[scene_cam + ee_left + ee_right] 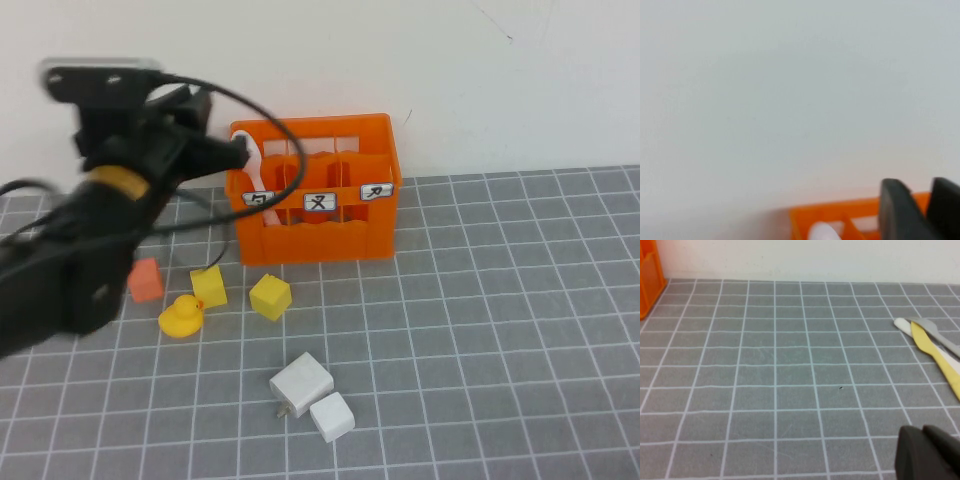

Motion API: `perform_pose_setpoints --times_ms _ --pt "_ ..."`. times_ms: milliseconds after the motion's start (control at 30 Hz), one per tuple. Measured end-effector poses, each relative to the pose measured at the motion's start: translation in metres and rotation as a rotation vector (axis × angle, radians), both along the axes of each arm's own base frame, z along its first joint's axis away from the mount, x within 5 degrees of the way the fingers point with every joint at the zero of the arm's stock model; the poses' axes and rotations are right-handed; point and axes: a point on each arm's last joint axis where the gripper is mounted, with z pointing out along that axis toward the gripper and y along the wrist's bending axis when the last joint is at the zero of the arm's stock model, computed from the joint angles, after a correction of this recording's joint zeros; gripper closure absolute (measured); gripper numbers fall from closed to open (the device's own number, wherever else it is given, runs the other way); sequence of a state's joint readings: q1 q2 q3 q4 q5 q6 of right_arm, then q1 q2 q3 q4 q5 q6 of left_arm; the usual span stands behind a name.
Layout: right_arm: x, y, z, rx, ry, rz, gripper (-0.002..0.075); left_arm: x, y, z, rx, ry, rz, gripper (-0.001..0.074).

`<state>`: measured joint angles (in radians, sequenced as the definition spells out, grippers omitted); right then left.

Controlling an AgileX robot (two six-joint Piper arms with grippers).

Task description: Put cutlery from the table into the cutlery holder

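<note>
High view: the pale pink-white plastic spoon [251, 160] stands in the far-left compartment of the bright orange slotted plastic crate [340, 235], its rounded end rising above the rim. The left gripper [238, 153] sits at the crate's far-left corner, touching or just beside the spoon; it is empty, but whether it is closing or opening cannot be told. The crate rests on the grey grid-lined bench [500, 330] near the far wall, with three small white labels [318, 202] on its near face.

Left and near of the crate lie a small orange cube [146, 280], a yellow rubber duck [181, 317] and two yellow blocks [270, 296]. Nearer still sit two white blocks [302, 384], just beside each other.

Left wrist view: two dark fingers [897, 210] appear above the crate's rim [840, 210], with the spoon's pale end [823, 232] inside.

Right wrist view: the right gripper [927, 452] hangs above bare bench; it is shut and empty. A yellow utensil [935, 355], a grey utensil [932, 330] and a white one [902, 324] lie together on the bench.
</note>
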<state>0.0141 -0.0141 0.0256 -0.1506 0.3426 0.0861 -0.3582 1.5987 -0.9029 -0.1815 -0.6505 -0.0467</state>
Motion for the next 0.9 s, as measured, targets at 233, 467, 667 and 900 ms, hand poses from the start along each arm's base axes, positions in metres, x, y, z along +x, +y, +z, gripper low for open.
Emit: perform_pose_setpoints --times_ms 233,467,667,900 --pt "0.0 0.0 0.0 0.0 0.0 0.0 0.0729 -0.103 0.03 0.002 0.008 -0.075 -0.042 0.0728" --pt "0.0 0.0 0.0 0.0 0.0 0.0 0.0729 -0.185 0.058 -0.004 0.061 -0.01 -0.092 0.0734" --pt "0.0 0.0 0.0 0.0 0.0 0.0 0.0729 -0.237 0.076 -0.007 0.204 0.096 -0.137 0.0735" --pt "0.0 0.0 0.0 0.0 0.0 0.0 0.0729 -0.281 0.092 -0.01 0.25 0.08 -0.154 0.0735"
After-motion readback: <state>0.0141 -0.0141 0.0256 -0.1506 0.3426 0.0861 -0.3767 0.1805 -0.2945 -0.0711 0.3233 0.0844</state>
